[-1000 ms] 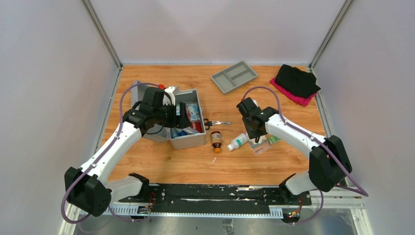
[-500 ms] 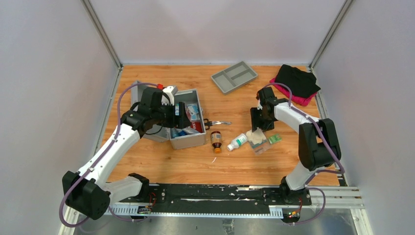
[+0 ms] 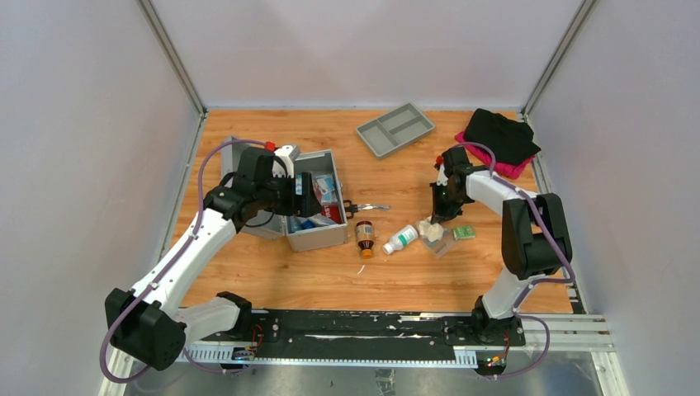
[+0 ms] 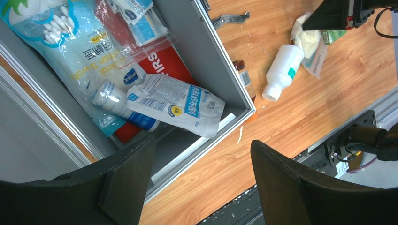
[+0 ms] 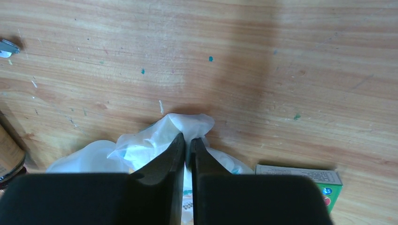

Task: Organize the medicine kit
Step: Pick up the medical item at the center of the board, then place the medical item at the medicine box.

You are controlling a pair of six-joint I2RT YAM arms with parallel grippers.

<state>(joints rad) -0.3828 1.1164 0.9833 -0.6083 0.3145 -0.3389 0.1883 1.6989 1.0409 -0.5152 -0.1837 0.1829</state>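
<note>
The medicine kit point(image 3: 318, 238), a rectangular silver-grey metal case, stands open on the wooden bench point(image 3: 330, 280) with its lid thrown back on its left side. My left fingers point(image 4: 202, 143) hang over the middle of the kit, spread wide with nothing between them. Inside the kit lie a clear bag of cotton swabs point(image 4: 61, 42), a flat red pouch with white lettering point(image 4: 162, 63) and a white sachet printed in blue point(image 4: 176, 103), which rests on the pouch.

Just beside the kit's right wall lies a small silver-and-black hand tool point(image 3: 367, 206). A brown bottle with an orange cap point(image 3: 364, 237) lies off the kit's near right corner. Further right of the kit, a white plastic bottle with a teal label point(image 3: 401, 239) lies on its side.

Beyond that bottle is a crumpled white plastic packet point(image 5: 155, 140). My right fingers point(image 5: 187, 140) are drawn almost together, pinching a raised fold of it. A small green cardboard box point(image 5: 305, 180) sits just past the packet, on the side away from the kit.

Behind and to the right of the kit lies a flat grey compartment tray point(image 3: 394, 129). Well apart from the kit, in the far right corner, a black cloth point(image 3: 499, 136) lies on something pink.
</note>
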